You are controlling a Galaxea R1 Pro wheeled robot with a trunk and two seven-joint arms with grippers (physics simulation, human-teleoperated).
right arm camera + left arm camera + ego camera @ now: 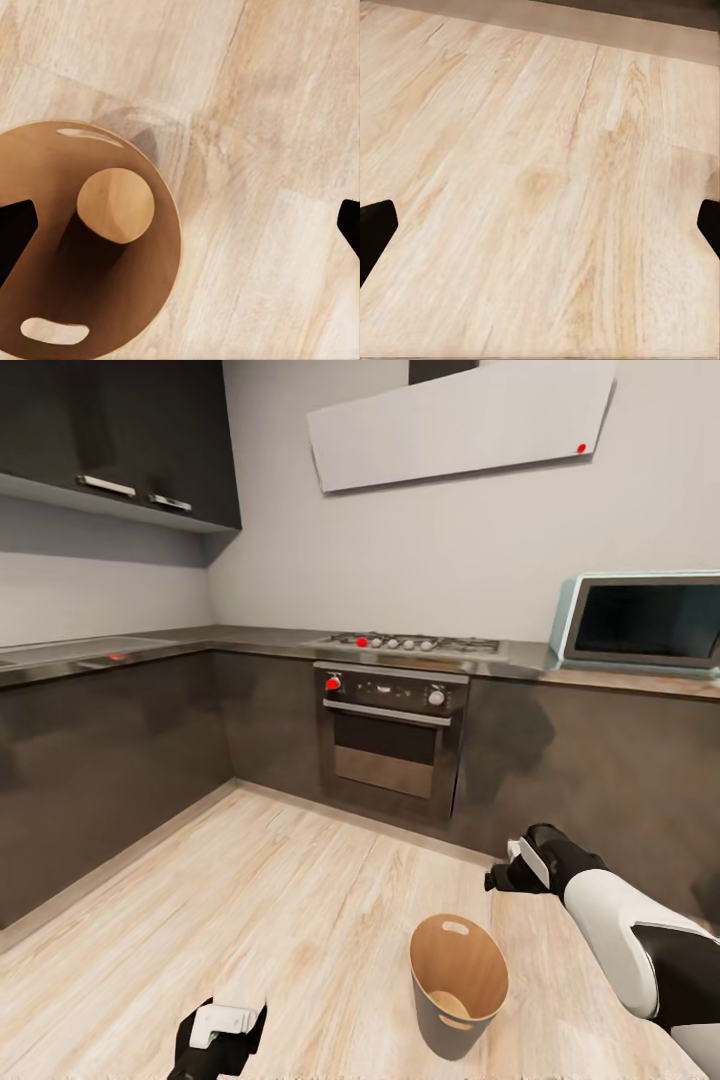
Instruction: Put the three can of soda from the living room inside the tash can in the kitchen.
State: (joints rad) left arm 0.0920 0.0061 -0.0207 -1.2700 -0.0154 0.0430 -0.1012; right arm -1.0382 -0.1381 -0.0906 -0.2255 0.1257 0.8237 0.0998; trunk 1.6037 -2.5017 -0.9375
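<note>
I am in the kitchen. The tash can (pixel 458 1000), grey outside and brown inside, stands upright on the pale wood floor in front of me. My right gripper (pixel 503 877) hangs open just beyond and to the right of it. The right wrist view looks down into the tash can (pixel 154 300) past the open gripper (pixel 180 225); its brown bottom and a shadow show inside. My left gripper (pixel 222 1028) is low at the near left, open (pixel 540 225) over bare floor. The cans of soda are out of view.
A steel oven (pixel 390 740) with a red knob sits under the gas hob (pixel 420 643) straight ahead. Dark grey cabinets (pixel 100 760) run along the left and back walls. A microwave (pixel 640 622) stands on the counter at right. Open wood floor (pixel 280 900) lies left of the bucket.
</note>
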